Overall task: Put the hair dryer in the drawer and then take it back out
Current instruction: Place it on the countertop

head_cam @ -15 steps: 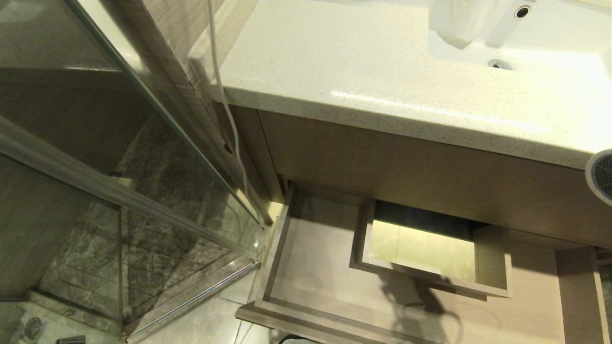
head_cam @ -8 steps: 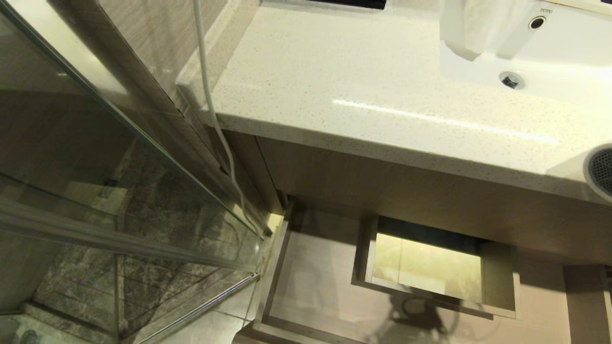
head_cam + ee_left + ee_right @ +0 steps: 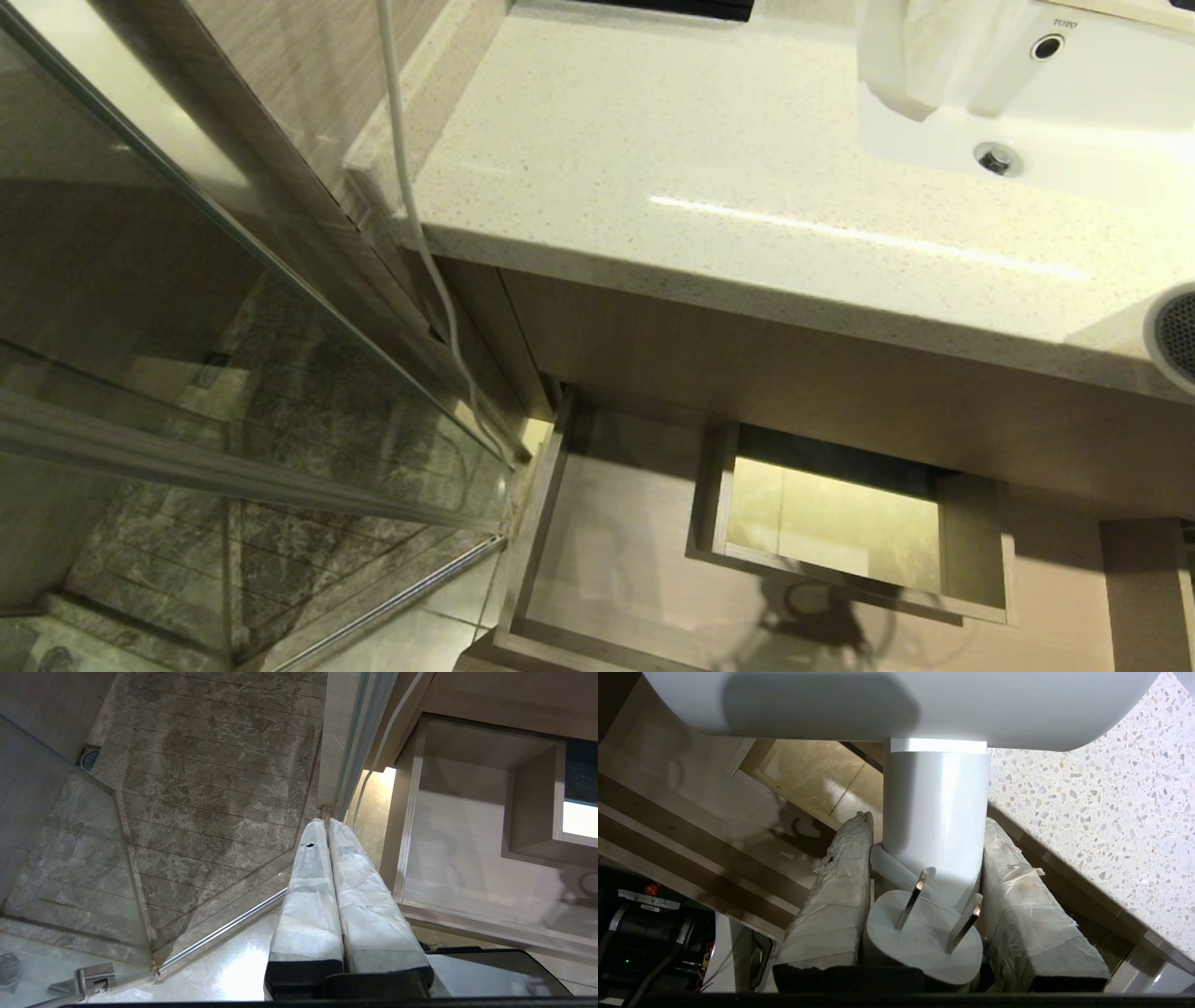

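One hair dryer (image 3: pixel 936 812), slightly rightward since

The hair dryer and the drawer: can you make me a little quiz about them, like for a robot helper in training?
1. True or false: the hair dryer lies inside the drawer.
2. Which end effector holds the hair dryer's handle? A) left end effector B) right end effector
3. Fill in: the drawer under the counter is pulled ____.

Key: 1. False: it is held up beside the counter edge, and only its shadow falls on the drawer floor. 2. B: its fingers clamp the handle, with the plug tucked between them; the left one is shut on nothing, over the floor. 3. Open.
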Controlling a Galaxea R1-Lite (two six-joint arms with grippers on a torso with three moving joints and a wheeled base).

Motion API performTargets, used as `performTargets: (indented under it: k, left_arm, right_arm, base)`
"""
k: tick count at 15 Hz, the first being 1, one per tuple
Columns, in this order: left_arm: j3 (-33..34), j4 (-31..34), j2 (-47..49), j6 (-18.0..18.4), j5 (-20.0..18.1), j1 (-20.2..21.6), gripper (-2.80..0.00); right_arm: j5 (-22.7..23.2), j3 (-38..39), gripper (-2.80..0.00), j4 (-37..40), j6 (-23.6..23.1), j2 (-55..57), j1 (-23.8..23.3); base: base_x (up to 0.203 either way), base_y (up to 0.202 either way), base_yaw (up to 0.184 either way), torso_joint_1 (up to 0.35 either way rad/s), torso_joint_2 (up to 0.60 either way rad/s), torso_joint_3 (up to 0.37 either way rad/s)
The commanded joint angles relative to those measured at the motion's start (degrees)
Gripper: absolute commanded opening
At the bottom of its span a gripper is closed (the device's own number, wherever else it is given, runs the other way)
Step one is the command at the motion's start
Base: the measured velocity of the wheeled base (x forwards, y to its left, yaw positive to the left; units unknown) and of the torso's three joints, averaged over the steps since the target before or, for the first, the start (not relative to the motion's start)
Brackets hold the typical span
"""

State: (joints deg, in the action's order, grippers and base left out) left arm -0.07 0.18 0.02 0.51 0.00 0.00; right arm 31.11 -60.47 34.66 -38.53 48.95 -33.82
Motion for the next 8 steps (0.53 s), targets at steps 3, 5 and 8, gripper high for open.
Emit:
performTargets:
  k: [3,5,8]
  left_arm:
    - [0.1,0.0,0.0,0.0,0.0,0.0,-2.8]
    - [0.0,0.0,0.0,0.0,0.0,0.0,-2.8]
    - [0.0,0.0,0.0,0.0,0.0,0.0,-2.8]
  right_arm:
    - [0.3,0.3,-2.8,0.4,-0.2,-0.5,0.1]
    - [0.3,0.3,-2.8,0.0,-0.2,-0.6,0.1]
    - [2.7,0.5,-2.8,-0.5,-0.2,-0.7,0.1]
  base:
    - [0.0,0.0,0.0,0.0,0.0,0.0]
    - [0.0,0.0,0.0,0.0,0.0,0.0]
    - [0.0,0.0,0.0,0.009,-0.02,-0.009]
